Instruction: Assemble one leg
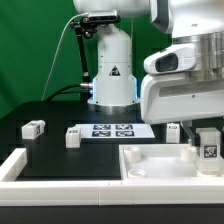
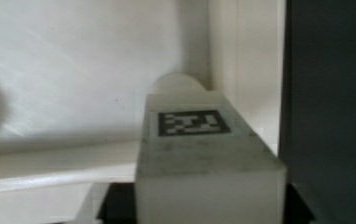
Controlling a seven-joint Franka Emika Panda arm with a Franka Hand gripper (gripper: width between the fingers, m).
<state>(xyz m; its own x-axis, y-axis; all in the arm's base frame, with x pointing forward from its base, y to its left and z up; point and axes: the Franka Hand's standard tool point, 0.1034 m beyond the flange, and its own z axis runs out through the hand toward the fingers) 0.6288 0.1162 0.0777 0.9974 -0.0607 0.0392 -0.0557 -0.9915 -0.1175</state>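
My gripper [image 1: 207, 138] is shut on a leg [image 1: 209, 150], a small white block with a black-and-white tag. It holds the leg upright over the near right corner of the large white panel [image 1: 150, 160]. In the wrist view the leg [image 2: 201, 150] fills the middle between the dark fingers [image 2: 125, 200], tag facing the camera. Its far end points at the panel's raised rim corner [image 2: 207, 60]. I cannot tell whether the leg touches the panel.
Three more white legs lie on the black table: one at the exterior view's left [image 1: 33, 128], one beside the marker board [image 1: 72, 137] and one near the gripper [image 1: 173, 130]. The marker board [image 1: 112, 129] lies before the robot base. A white ledge [image 1: 15, 165] runs along the near left.
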